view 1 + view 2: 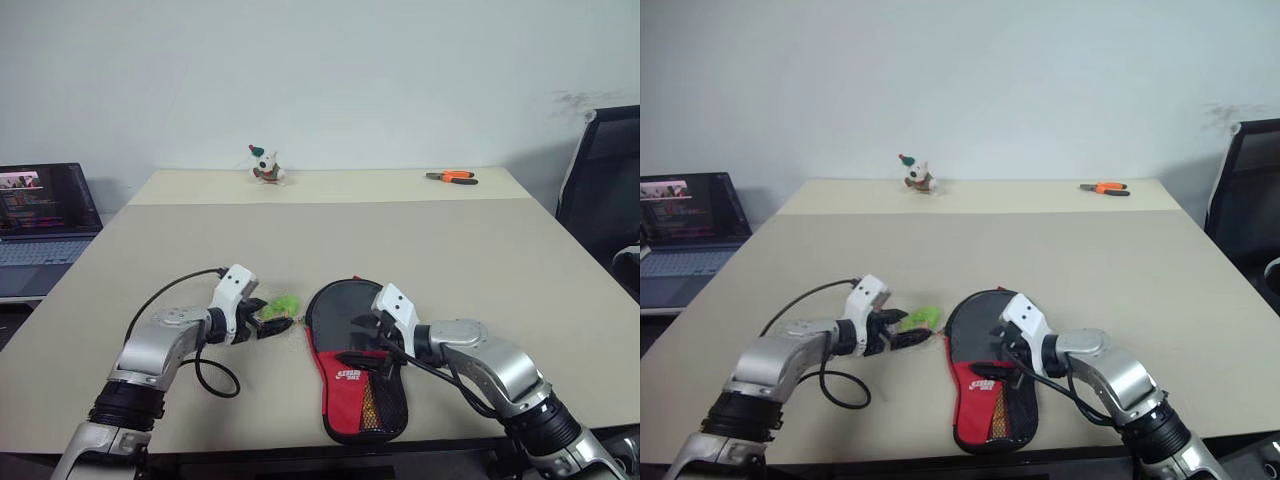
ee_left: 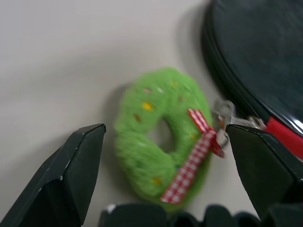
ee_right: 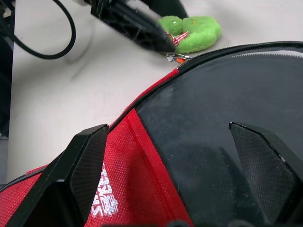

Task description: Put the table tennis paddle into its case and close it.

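Both jaws apart, left gripper (image 1: 272, 322) at green tag (image 1: 283, 304), right gripper (image 1: 362, 345) over case (image 1: 352, 385)

Both arms are brushed silver shells over black ribbed cuffs, each wearing a white angular block with small dark dots at the wrist. A black cable loops off the left arm, another trails along the right. The left pincer (image 1: 272, 322) and right pincer (image 1: 998, 352) carry chunky, matte black, wedge-shaped fingers (image 2: 71, 179).

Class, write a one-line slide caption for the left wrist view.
Open left pincer straddles the green wreath-shaped zipper pull tag beside the black case rim.
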Robot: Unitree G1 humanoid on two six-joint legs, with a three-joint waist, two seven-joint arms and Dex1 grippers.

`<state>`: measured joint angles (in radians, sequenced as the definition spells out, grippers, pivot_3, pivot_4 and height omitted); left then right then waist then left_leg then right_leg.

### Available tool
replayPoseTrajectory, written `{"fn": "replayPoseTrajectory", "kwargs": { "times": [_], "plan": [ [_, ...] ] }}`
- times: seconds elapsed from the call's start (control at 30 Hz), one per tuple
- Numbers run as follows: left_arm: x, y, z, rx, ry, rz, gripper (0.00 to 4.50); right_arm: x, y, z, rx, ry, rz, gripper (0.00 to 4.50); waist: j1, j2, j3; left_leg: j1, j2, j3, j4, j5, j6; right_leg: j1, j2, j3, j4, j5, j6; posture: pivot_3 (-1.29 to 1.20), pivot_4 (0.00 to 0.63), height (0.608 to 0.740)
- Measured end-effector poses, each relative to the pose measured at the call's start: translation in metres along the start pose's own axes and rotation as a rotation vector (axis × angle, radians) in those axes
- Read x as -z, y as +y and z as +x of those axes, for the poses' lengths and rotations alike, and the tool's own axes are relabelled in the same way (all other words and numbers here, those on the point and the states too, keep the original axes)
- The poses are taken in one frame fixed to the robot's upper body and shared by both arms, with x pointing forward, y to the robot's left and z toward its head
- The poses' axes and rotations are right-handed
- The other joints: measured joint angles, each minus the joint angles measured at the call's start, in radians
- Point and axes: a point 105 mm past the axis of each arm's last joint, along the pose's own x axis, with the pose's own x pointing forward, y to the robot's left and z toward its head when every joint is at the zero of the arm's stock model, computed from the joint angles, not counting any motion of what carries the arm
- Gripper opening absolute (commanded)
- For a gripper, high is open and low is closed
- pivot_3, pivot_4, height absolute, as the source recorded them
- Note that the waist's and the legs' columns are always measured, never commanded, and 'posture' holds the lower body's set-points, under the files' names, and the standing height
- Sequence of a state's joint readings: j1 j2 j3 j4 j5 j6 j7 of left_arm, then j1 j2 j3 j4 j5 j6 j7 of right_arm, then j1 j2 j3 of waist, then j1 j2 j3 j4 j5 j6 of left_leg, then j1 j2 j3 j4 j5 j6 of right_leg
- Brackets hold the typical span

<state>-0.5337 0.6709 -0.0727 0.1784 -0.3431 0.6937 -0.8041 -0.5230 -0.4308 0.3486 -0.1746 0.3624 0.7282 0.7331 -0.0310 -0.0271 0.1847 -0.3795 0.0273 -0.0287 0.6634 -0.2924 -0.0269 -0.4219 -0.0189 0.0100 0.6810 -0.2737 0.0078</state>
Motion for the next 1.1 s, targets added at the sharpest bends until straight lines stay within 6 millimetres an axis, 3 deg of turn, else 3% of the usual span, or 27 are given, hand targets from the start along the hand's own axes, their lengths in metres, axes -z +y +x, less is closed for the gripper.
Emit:
{"fn": "replayPoseTrajectory", "kwargs": {
  "times": [0.17, 0.27, 0.47, 0.63, 0.77, 0.93, 1.1],
  "plan": [
    [0.000, 0.004, 0.000, -0.005, 0.010, 0.004, 4.45, -0.003, -0.003, -0.002, 0.026, -0.010, -0.011, 4.50, 0.000, 0.000, 0.000, 0.000, 0.000, 0.000, 0.001, 0.000, 0.000, 0.000, 0.000, 0.000, 0.000, 0.000, 0.000, 0.00, 0.150, 0.740],
    [0.001, 0.005, 0.001, -0.012, 0.016, 0.009, 3.88, -0.004, -0.005, -0.002, 0.048, -0.013, -0.025, 4.50, 0.000, 0.000, 0.000, 0.000, 0.000, 0.000, 0.001, 0.000, 0.000, 0.000, 0.000, 0.000, 0.001, 0.000, 0.000, 0.00, 0.150, 0.740],
    [0.003, 0.003, 0.003, -0.013, 0.020, 0.012, 1.69, -0.029, -0.007, 0.003, 0.071, -0.107, -0.021, 4.50, 0.001, 0.000, -0.001, 0.001, 0.000, 0.000, 0.001, 0.000, 0.000, 0.001, 0.000, 0.000, 0.001, 0.000, 0.000, 0.00, 0.150, 0.740],
    [0.005, -0.002, 0.005, 0.006, 0.018, 0.005, 0.11, -0.018, -0.003, 0.013, 0.061, -0.052, -0.039, 4.50, 0.001, 0.000, -0.001, 0.001, 0.000, 0.000, 0.001, 0.000, 0.000, 0.001, 0.000, 0.000, 0.001, 0.000, 0.000, 0.00, 0.150, 0.740],
    [0.003, -0.004, 0.007, 0.007, 0.017, -0.009, 0.06, 0.011, 0.003, 0.023, 0.053, 0.052, -0.035, 4.50, 0.001, 0.000, -0.001, 0.001, 0.000, 0.000, 0.002, 0.000, 0.000, 0.001, 0.000, 0.000, 0.002, 0.000, 0.000, 0.00, 0.150, 0.740],
    [-0.006, 0.001, 0.012, -0.023, 0.008, -0.027, 0.06, 0.013, 0.003, 0.023, 0.059, 0.069, -0.058, 4.50, 0.001, -0.002, -0.002, 0.002, -0.001, 0.000, 0.003, 0.000, 0.000, 0.002, 0.000, -0.001, 0.002, 0.001, 0.001, 0.00, 0.150, 0.740],
    [-0.018, 0.028, 0.023, -0.114, 0.014, 0.004, 0.06, 0.014, 0.002, 0.023, 0.068, 0.080, -0.063, 4.50, 0.003, -0.004, -0.005, 0.003, -0.002, 0.000, 0.003, 0.000, 0.000, 0.003, 0.001, -0.002, 0.002, 0.001, 0.001, 0.00, 0.150, 0.740]
  ]
}}
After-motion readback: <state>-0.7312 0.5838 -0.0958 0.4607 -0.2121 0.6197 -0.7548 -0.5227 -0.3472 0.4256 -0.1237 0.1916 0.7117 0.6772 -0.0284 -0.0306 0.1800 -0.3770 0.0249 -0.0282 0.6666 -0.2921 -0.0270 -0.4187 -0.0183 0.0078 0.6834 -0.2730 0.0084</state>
